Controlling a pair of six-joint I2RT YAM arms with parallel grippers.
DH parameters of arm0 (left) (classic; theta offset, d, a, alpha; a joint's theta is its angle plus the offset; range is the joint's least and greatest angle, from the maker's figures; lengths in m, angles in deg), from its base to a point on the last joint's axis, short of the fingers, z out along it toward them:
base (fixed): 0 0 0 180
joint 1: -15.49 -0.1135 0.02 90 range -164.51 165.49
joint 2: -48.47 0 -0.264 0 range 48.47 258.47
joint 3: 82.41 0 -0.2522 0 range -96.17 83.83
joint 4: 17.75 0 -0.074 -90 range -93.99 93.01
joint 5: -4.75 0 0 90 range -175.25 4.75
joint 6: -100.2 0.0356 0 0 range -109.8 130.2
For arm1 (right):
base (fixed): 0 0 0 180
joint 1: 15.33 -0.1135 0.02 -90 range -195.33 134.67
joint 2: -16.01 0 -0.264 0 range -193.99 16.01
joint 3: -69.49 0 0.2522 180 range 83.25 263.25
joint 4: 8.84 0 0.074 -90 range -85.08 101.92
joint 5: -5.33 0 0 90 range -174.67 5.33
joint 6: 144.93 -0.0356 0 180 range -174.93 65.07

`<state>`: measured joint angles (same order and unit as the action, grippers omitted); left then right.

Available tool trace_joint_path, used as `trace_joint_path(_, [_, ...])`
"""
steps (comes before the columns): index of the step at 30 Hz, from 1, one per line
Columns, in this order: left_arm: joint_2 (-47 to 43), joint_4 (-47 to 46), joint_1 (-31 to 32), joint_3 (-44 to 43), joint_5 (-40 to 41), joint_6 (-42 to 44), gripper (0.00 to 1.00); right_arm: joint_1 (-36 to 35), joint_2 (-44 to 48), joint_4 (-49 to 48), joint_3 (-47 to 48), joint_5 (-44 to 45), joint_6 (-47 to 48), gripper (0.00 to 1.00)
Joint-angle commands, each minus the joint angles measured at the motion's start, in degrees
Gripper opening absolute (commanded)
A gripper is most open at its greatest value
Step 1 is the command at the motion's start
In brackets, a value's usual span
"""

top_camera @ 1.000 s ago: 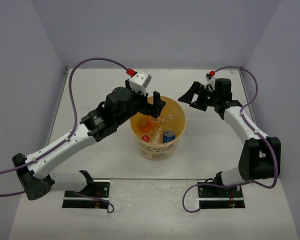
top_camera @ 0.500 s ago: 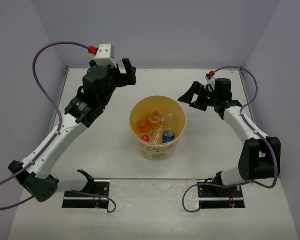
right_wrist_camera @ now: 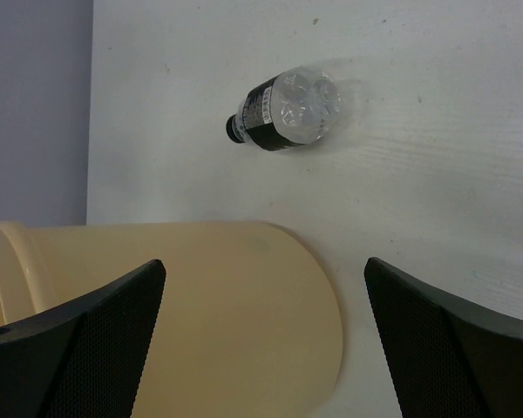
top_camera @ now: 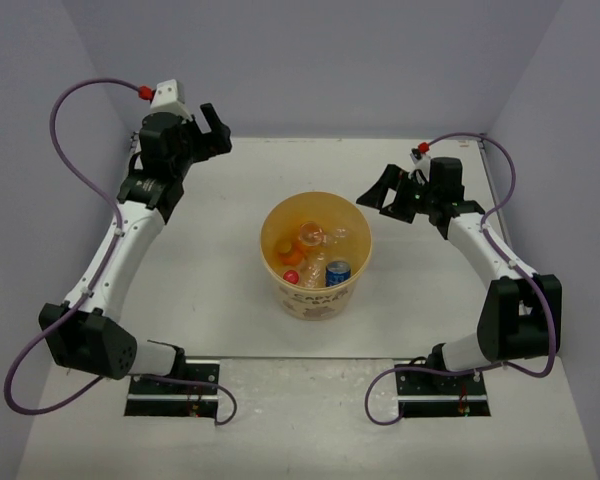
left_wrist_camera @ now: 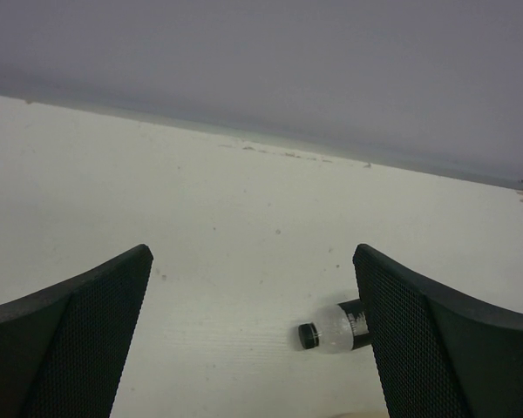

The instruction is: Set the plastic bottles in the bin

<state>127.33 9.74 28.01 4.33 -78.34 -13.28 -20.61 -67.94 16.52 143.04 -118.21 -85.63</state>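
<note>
The yellow-orange bin (top_camera: 278, 292) stands mid-table with several things inside: an orange one (top_camera: 304, 237), a red-capped one (top_camera: 291, 276), a blue-labelled drink can (top_camera: 338, 272). Its cream side shows in the right wrist view (right_wrist_camera: 200, 313). A clear bottle with a black cap and dark label lies on its side on the table, in the left wrist view (left_wrist_camera: 336, 329) and the right wrist view (right_wrist_camera: 289, 109); I cannot find it in the top view. My left gripper (top_camera: 216, 130) (left_wrist_camera: 251, 261) is open and empty at the back left. My right gripper (top_camera: 385, 198) (right_wrist_camera: 266, 270) is open and empty right of the bin.
Purple-grey walls close the table at the back and both sides (top_camera: 310, 70). Purple cables loop from both arms (top_camera: 70, 110). The arm bases sit at the near edge (top_camera: 170, 385).
My left arm has swung from over the bin to the back left corner, its gripper open throughout. The right arm has not moved.
</note>
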Motion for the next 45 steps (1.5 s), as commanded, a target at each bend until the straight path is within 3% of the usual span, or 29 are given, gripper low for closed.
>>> trace_joint_path(1, [4.67, -5.94, -4.06, 6.14, -8.60, -1.65, 1.00, 0.18, 0.71, 0.35, 1.38, 0.31, 1.34, 0.99])
trace_joint_path(10, [16.52, -12.59, -4.34, 8.97, -19.38, -1.44, 1.00, 0.09, 0.35, 1.36, 1.26, 1.40, 2.25, 0.99])
trace_joint_path(23, [18.07, -18.54, -4.34, 10.77, -24.27, 1.22, 1.00, 0.18, 1.85, 2.16, 0.23, 4.35, 4.76, 0.99])
trace_joint_path(29, [21.67, -21.84, -3.93, 9.90, -32.01, 2.59, 1.00, 0.17, 1.78, 3.66, 0.13, 6.54, 4.86, 0.99])
trace_joint_path(40, [26.25, -23.49, 6.20, 8.76, -34.07, 13.73, 1.00, 0.18, 2.55, 6.77, -0.37, 10.54, 5.61, 0.99])
trace_joint_path(45, [32.65, -23.34, 7.61, 3.31, -37.94, 12.52, 1.00, 0.16, 3.88, 6.93, -1.12, 11.74, 5.80, 0.99])
